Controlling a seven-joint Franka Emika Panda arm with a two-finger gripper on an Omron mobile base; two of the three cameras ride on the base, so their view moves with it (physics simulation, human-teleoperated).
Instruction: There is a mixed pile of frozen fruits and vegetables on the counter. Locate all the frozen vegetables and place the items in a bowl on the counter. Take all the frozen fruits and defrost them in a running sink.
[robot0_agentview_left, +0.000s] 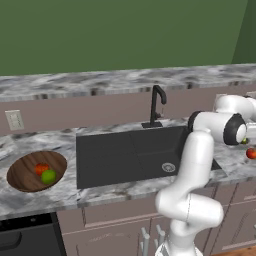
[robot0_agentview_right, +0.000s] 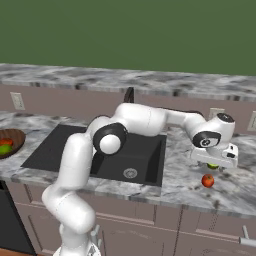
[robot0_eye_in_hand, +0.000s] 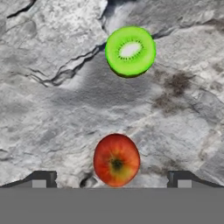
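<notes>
Two frozen fruits lie on the counter (robot0_agentview_right: 182, 175) right of the sink (robot0_agentview_right: 60, 150): a glossy red ball (robot0_eye_in_hand: 116, 159) (robot0_agentview_right: 207, 180) and a flat green slice with a pale centre (robot0_eye_in_hand: 129, 51) (robot0_agentview_right: 213, 165). My gripper (robot0_eye_in_hand: 113, 180) (robot0_agentview_right: 218, 163) hovers over them, open and empty. In the hand view the red ball sits between the fingertips (robot0_eye_in_hand: 43, 179). The wooden bowl (robot0_agentview_left: 22, 172) left of the sink (robot0_agentview_left: 115, 155) holds the frozen vegetables, a red-orange lump (robot0_agentview_left: 41, 168) and a green ball (robot0_agentview_left: 48, 176).
A thin black faucet (robot0_agentview_left: 157, 105) stands behind the sink, whose silver drain (robot0_agentview_left: 168, 167) shows; I see no water running. My arm reaches across the basin to the right. A wall outlet (robot0_agentview_left: 14, 120) is at the back left.
</notes>
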